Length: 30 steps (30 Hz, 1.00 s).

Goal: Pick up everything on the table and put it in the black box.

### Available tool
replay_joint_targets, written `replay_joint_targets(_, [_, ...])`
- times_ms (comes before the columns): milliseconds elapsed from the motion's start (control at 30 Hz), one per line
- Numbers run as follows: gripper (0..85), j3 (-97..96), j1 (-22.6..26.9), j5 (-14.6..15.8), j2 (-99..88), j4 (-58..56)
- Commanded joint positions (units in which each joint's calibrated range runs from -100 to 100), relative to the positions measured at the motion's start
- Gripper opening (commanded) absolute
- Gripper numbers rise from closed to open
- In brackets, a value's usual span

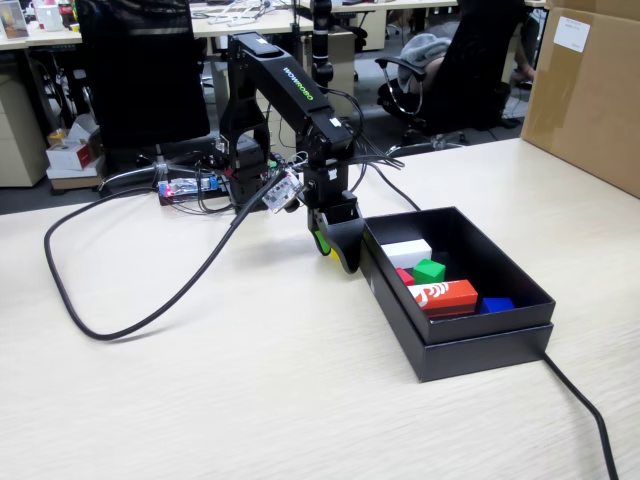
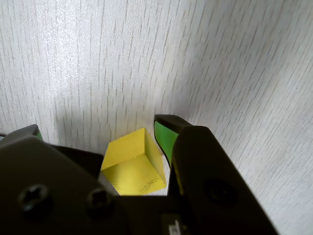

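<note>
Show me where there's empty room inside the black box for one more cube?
The black box is bare at its far end, behind the white block. The near end is crowded: green cube, orange-red block, a blue piece.

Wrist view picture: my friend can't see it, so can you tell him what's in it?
A small yellow cube sits between the two green-tipped black fingers of the gripper, seen close up from above. Under it is the pale wood-grain table, with nothing else in the picture.
</note>
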Motion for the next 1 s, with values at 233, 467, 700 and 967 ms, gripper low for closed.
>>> replay_joint_targets(233, [46.5,-0.08,3.37,-0.05,-7.03,0.72])
replay_joint_targets(467, [46.5,1.10,4.93,-0.10,-7.15,1.15])
replay_joint_targets(700, [46.4,2.28,6.89,0.39,-6.80,1.41])
replay_joint_targets(967, [33.9,2.19,6.45,0.34,-5.88,1.41])
